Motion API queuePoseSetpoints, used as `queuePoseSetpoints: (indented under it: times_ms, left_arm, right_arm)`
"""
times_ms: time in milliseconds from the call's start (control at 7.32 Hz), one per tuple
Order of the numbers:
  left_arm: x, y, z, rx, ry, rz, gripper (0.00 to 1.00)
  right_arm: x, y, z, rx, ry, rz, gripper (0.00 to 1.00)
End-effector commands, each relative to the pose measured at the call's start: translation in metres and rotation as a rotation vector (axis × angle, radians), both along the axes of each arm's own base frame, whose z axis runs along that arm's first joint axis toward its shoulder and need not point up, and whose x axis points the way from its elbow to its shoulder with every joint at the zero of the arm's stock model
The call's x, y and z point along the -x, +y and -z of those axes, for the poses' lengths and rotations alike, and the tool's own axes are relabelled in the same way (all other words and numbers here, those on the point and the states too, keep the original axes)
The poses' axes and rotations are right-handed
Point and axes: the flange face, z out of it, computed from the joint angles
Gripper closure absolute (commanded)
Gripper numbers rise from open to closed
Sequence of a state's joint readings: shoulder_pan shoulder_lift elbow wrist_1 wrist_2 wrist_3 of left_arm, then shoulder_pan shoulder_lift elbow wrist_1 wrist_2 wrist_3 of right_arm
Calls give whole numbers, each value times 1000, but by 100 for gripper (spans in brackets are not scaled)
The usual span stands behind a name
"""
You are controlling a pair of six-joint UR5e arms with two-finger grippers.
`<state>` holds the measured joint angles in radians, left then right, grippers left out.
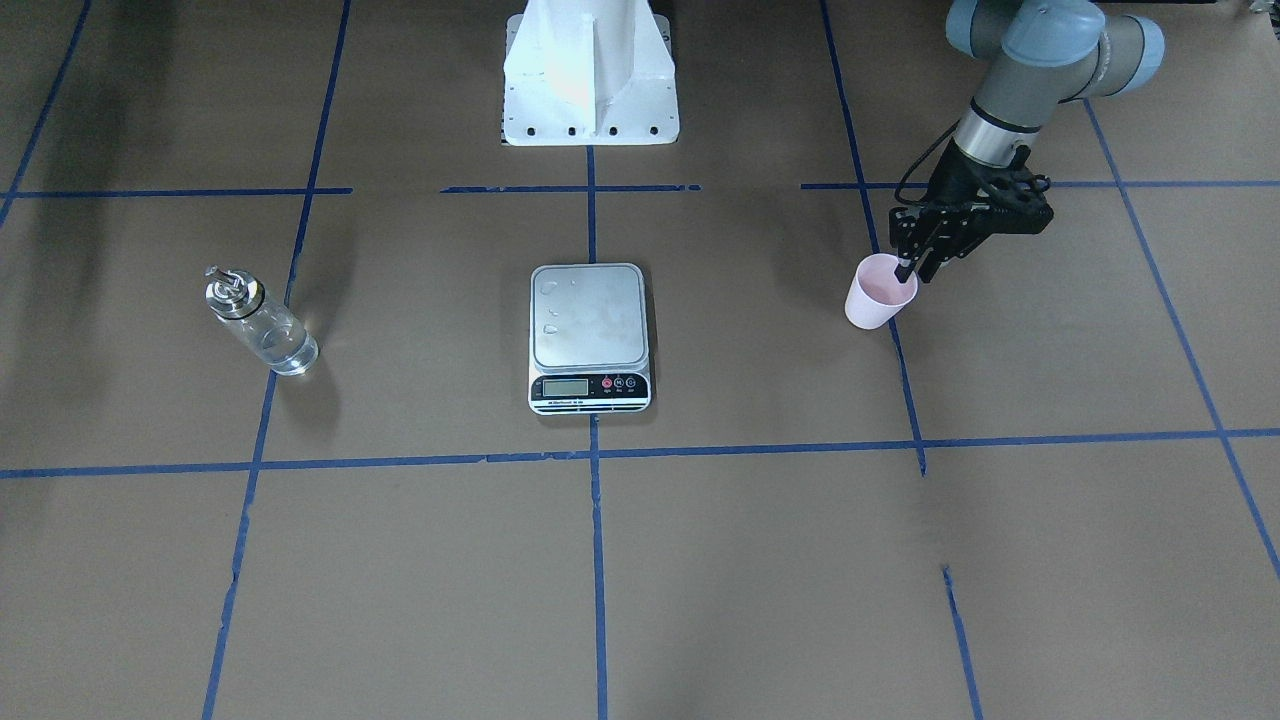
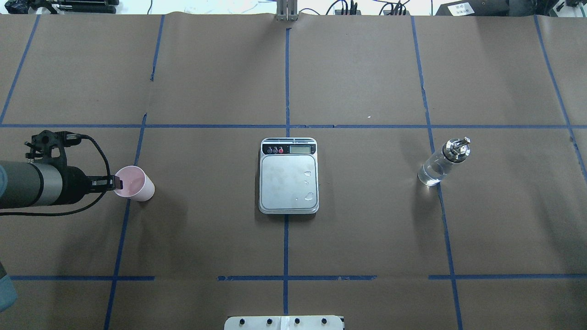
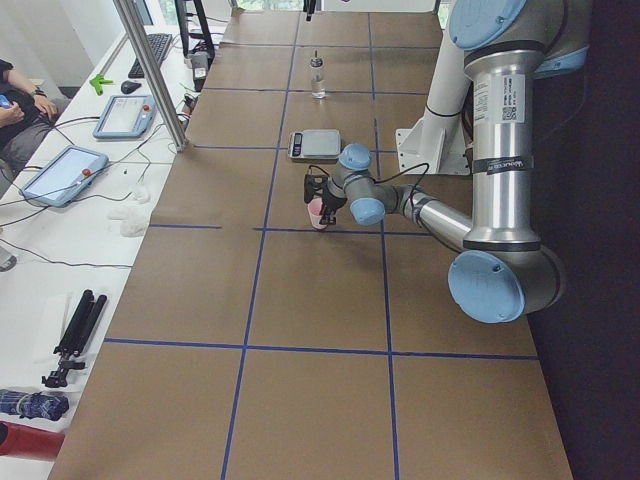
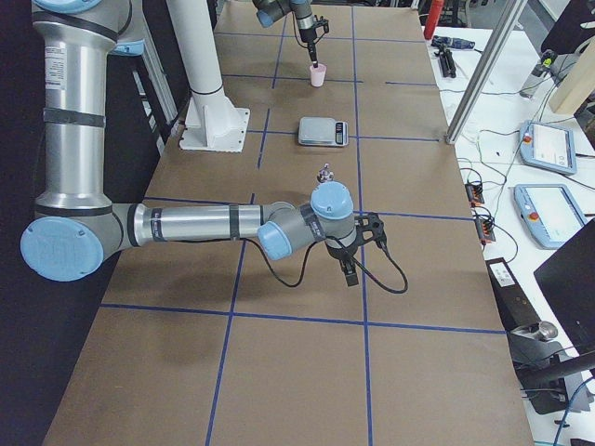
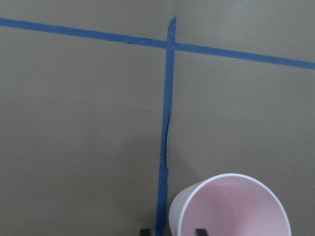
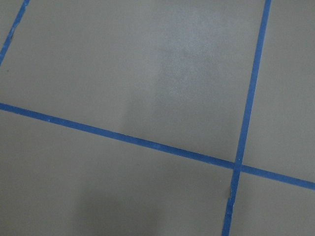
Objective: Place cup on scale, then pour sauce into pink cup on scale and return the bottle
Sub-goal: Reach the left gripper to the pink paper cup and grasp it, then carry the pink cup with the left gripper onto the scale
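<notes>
The pale pink cup (image 1: 880, 295) stands upright on the brown table on my left, also seen in the overhead view (image 2: 135, 183) and the left wrist view (image 5: 231, 206). My left gripper (image 1: 912, 272) is closing on the cup's rim, one finger inside and one outside (image 5: 172, 231). The scale (image 1: 588, 320) sits at the table's middle, its platform bare but for a few droplets. The glass bottle (image 1: 262, 325) with a metal spout stands on my right, with clear sauce (image 1: 290, 352) in its lower part. My right gripper (image 4: 349, 269) hovers low over the table; I cannot tell whether it is open.
The white robot base (image 1: 590, 70) stands behind the scale. Blue tape lines (image 2: 286, 229) divide the brown table. A metal post (image 3: 150, 70) and tablets (image 3: 60, 172) are beyond the table's far edge.
</notes>
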<state>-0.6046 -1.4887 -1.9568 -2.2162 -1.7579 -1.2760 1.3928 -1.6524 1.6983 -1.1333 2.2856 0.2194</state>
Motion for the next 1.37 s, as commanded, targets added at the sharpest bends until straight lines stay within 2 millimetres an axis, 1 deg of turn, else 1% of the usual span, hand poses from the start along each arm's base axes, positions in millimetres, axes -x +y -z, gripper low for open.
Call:
queuePoseSetpoints:
  times_ms: [0, 137, 273, 410, 546, 683, 819, 956, 1092, 1229]
  left_arm:
    - [0, 1, 7, -9, 9, -3, 100]
    - [2, 2, 15, -17, 15, -8, 100]
    - [4, 4, 46, -6, -2, -16, 100]
    - [-16, -9, 101, 10, -23, -17, 100]
    - [-51, -31, 175, 34, -54, -18, 100]
    - [-90, -38, 248, 61, -72, -38, 100]
    - [-129, -36, 278, 107, -44, -32, 100]
    - [-177, -45, 322, 140, -20, -23, 100]
    - [-213, -61, 340, 165, -36, -17, 100]
    - [-224, -67, 334, 170, -44, -10, 100]
  right_arm:
    - [0, 0, 0, 0, 0, 0, 0]
    - [0, 0, 0, -1, 0, 0, 0]
    - [0, 0, 0, -1, 0, 0, 0]
    - [-1, 0, 1, -3, -1, -2, 0]
    - [0, 0, 0, -1, 0, 0, 0]
    - [0, 0, 1, -3, -1, 0, 0]
    - [0, 0, 2, -3, -1, -1, 0]
    - [0, 0, 2, -3, -1, -1, 0]
    - [0, 0, 2, -2, -1, -1, 0]
    - [0, 0, 1, 0, -1, -1, 0]
